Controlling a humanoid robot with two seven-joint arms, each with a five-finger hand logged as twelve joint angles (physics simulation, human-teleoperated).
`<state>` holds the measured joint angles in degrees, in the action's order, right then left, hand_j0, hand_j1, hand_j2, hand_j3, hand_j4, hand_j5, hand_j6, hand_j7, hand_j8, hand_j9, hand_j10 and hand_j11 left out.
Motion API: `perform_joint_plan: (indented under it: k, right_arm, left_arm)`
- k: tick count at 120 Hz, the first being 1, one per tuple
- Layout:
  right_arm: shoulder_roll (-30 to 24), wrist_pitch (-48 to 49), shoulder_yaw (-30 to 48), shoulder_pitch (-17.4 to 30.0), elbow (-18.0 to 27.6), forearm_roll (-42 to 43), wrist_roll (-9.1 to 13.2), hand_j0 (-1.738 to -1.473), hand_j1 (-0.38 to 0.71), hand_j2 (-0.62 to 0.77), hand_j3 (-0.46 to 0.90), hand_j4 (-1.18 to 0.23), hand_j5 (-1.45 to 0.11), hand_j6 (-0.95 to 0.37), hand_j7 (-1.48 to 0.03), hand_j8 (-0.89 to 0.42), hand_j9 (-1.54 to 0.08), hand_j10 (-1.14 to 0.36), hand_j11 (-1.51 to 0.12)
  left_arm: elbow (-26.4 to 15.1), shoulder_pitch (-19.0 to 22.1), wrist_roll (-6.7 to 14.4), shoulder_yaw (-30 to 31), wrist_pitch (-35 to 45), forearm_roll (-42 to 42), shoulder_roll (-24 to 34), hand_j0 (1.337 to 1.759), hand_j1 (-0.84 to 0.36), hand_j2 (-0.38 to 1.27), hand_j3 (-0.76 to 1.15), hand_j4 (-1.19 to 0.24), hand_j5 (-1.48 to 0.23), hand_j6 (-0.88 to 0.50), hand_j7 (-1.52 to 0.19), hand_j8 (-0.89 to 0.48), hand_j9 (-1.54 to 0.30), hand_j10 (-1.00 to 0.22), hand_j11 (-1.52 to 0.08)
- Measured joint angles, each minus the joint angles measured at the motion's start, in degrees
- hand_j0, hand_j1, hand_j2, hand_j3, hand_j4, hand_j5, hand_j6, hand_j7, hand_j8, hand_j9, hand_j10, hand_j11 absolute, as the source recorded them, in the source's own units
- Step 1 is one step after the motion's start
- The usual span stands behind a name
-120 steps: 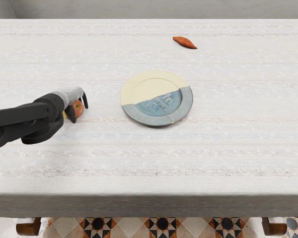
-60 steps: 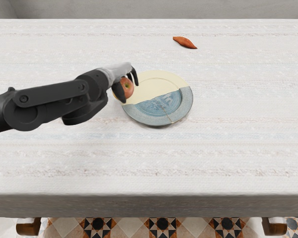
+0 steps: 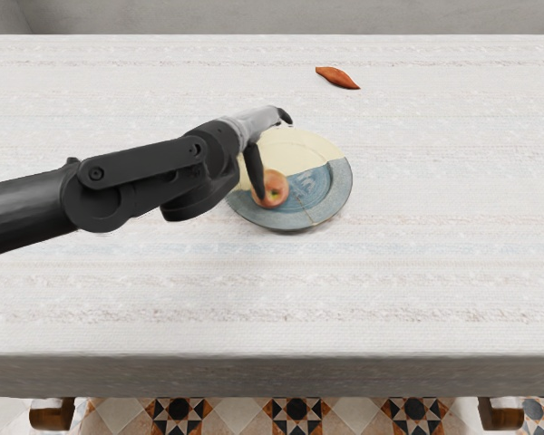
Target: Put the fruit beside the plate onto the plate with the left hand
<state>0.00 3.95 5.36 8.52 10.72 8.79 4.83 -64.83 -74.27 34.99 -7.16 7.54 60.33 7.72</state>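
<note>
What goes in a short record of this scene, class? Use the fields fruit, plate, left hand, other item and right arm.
fruit: reddish apple, on the plate's blue part
plate: plate, cream and blue, mid-table
left hand: left hand above the plate's left edge, fingers spread, not gripping the apple
other item: orange piece at the far side, apart from the plate
right arm: not in view

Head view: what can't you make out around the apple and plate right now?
All head view.
1. Whether the left hand grips the apple or it lies free: the hand overlaps it.
2. Left rim of the plate: hidden behind the forearm.
3. Right hand: outside the frame.
4. Orange item far back: too small to name.
</note>
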Motion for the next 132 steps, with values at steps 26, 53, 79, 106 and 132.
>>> perform_joint_plan:
  k: [26,53,79,106,132]
  right_arm:
    - [0.0,0.0,0.0,0.0,0.0,0.0,0.0,-1.658,-0.32,0.0,0.0,-0.02,-0.03,-0.02,-0.03,-0.02,-0.03,-0.02,-0.03]
    - [0.0,0.0,0.0,0.0,0.0,0.0,0.0,-1.658,-0.32,0.0,0.0,-0.02,-0.03,-0.02,-0.03,-0.02,-0.03,-0.02,-0.03]
    - [0.0,0.0,0.0,0.0,0.0,0.0,0.0,-1.658,-0.32,0.0,0.0,-0.02,-0.03,-0.02,-0.03,-0.02,-0.03,-0.02,-0.03]
    - [0.0,0.0,0.0,0.0,0.0,0.0,0.0,-1.658,-0.32,0.0,0.0,-0.02,-0.03,-0.02,-0.03,-0.02,-0.03,-0.02,-0.03]
    - [0.0,0.0,0.0,0.0,0.0,0.0,0.0,-1.658,-0.32,0.0,0.0,-0.02,-0.03,-0.02,-0.03,-0.02,-0.03,-0.02,-0.03]
  left_arm:
    - [0.0,0.5,0.0,-5.0,-0.3,-10.0,7.9,1.658,0.28,0.03,0.0,-0.07,-0.1,-0.06,-0.1,-0.05,-0.1,-0.06,-0.09]
    - [0.0,2.3,0.0,-12.4,-16.3,-21.5,20.0,1.658,0.31,0.01,0.0,-0.03,-0.04,-0.03,-0.04,-0.03,-0.04,-0.03,-0.04]
    - [0.0,3.1,0.0,-18.6,-37.6,-36.3,31.3,1.658,0.33,0.01,0.0,-0.02,-0.03,-0.02,-0.03,-0.02,-0.03,-0.02,-0.03]
    - [0.1,10.4,0.0,-21.5,-42.0,-48.3,40.0,1.658,0.33,0.0,0.0,-0.02,-0.02,-0.02,-0.02,-0.02,-0.02,-0.02,-0.02]
    - [0.5,15.7,0.0,-22.2,-42.5,-54.7,41.4,1.658,0.33,0.0,0.0,-0.02,-0.02,-0.02,-0.02,-0.02,-0.02,-0.01,-0.02]
